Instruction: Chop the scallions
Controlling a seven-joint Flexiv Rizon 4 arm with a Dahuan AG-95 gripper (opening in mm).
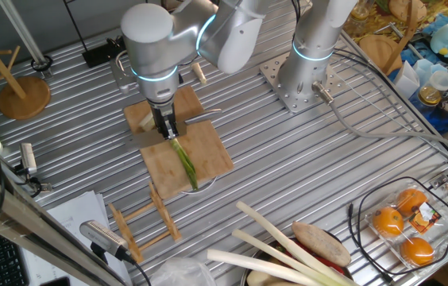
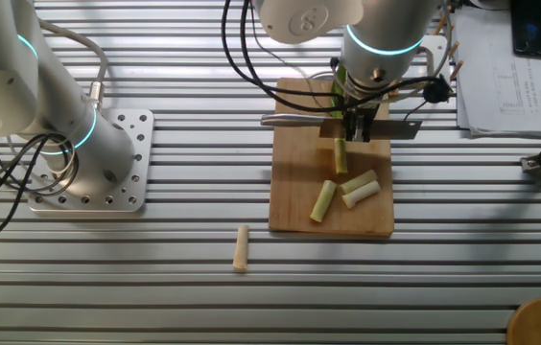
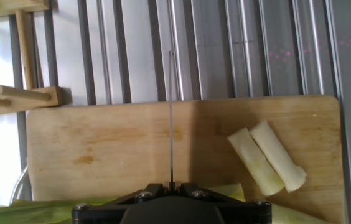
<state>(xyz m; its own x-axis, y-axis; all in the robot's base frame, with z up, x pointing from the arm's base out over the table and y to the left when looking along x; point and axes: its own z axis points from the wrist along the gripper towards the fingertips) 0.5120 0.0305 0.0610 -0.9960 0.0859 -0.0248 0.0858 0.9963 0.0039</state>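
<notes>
Bamboo cutting board carries the scallions lengthwise along its middle, so the gripper, clamped on the knife, should press straight down.

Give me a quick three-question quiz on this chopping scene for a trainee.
1. True or false: the gripper is shut on a knife.
2. The cut scallion pieces beside the knife lie on: A the cutting board, B the bare table, C a plate.
3. Fill in: in the hand view, ___ cut scallion pieces lie side by side.
Key: 1 true; 2 A; 3 two.
</notes>
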